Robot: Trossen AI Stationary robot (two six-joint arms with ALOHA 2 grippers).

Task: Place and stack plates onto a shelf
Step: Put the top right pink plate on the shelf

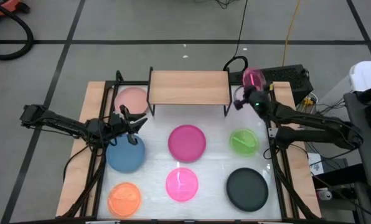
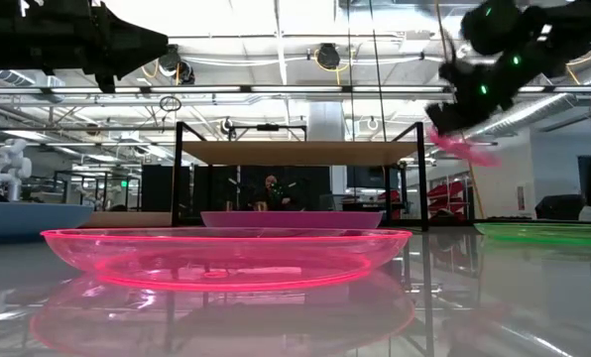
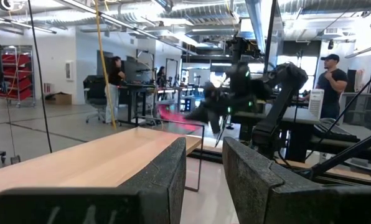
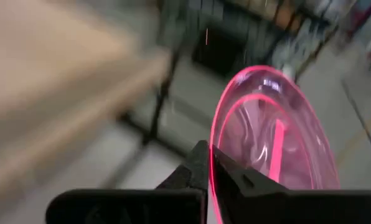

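Note:
My right gripper [image 1: 255, 93] is shut on a small translucent neon pink plate [image 1: 254, 77], in the air just off the right end of the light-wood shelf [image 1: 188, 87]. In the low view that plate [image 2: 462, 147] sits about level with the shelf board [image 2: 300, 152]. My left gripper [image 1: 133, 123] hovers open between the salmon-pink plate [image 1: 132, 99] and the blue plate [image 1: 124, 154], touching nothing. On the table lie magenta [image 1: 187, 142], green [image 1: 244, 141], neon pink [image 1: 182, 185], orange [image 1: 124, 198] and black [image 1: 247, 188] plates. The shelf top is bare. My right gripper pinches the neon pink plate at its near rim [image 4: 214, 163], one finger on each face. The fingers [image 4: 235, 177] come roughly level from the table's near-right side. The plate is lifted clear and tilted, and it juts out beyond the fingertips toward the far edge.
The shelf stands on thin black legs [image 1: 228, 107] at the table's far edge. A black frame rail [image 1: 277, 168] runs along the table's right side and another [image 1: 99, 168] along the left. People stand in the room beyond [image 3: 332, 78].

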